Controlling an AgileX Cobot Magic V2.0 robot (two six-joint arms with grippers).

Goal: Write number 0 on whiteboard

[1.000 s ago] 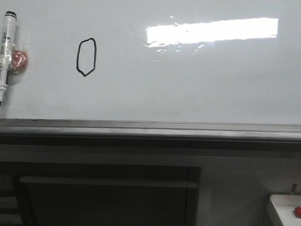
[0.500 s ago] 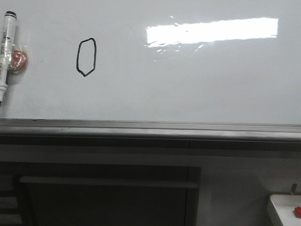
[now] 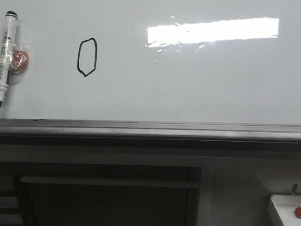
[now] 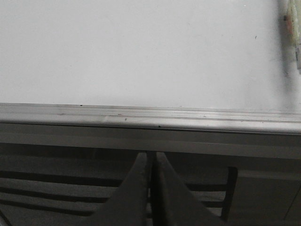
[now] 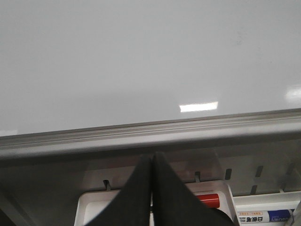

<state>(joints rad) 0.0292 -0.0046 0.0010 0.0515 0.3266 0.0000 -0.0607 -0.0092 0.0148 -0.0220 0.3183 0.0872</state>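
Observation:
The number 0 [image 3: 87,57], a thin black closed loop with a pointed bottom, is drawn on the left part of the whiteboard [image 3: 188,80]. A white marker pen with a black cap [image 3: 6,54] lies at the board's far left, beside a small red thing [image 3: 19,59]. Neither arm shows in the front view. My left gripper [image 4: 151,155] is shut and empty, below the board's grey edge rail [image 4: 141,117]. My right gripper [image 5: 151,157] is also shut with nothing in it, below the rail [image 5: 141,134] and above a white tray [image 5: 94,207].
A bright rectangular reflection [image 3: 211,30] lies on the board. Below the rail [image 3: 150,128] stands a dark cabinet [image 3: 108,197]. A white tray [image 3: 284,209] with a red item sits at the lower right. A red cap [image 5: 209,200] and a labelled marker [image 5: 261,216] lie under the right gripper.

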